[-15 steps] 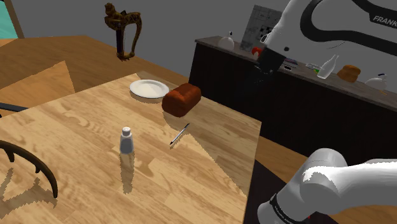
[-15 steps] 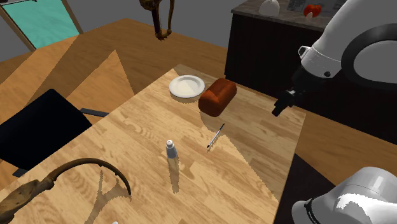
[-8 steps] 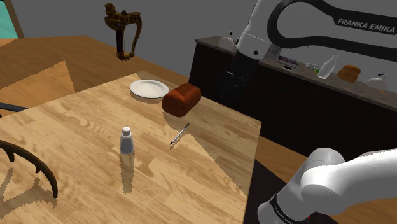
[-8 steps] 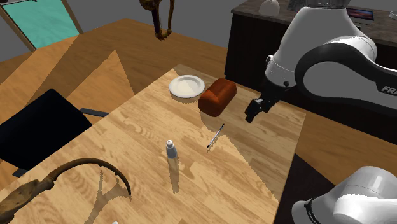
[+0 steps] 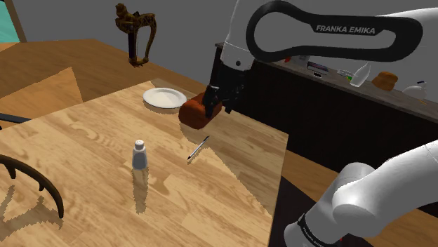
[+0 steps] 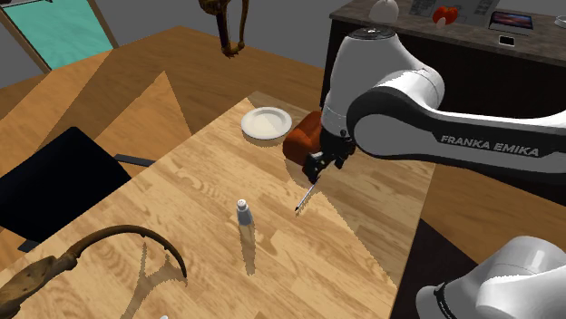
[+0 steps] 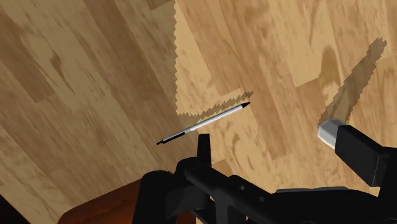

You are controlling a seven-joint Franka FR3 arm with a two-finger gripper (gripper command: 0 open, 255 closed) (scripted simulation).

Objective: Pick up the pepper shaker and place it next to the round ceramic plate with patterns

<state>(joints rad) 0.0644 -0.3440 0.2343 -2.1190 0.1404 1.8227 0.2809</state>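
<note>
Wooden table stretches under your gripper, with wood floor around it and a dark counter behind the arm. You have the fingers spread apart and holding nothing, close beside the brown loaf. The pen lies on the boards just below the gripper. The pepper shaker stands upright well apart from it, beyond the pen. The white plate sits on the loaf's far side.
</note>
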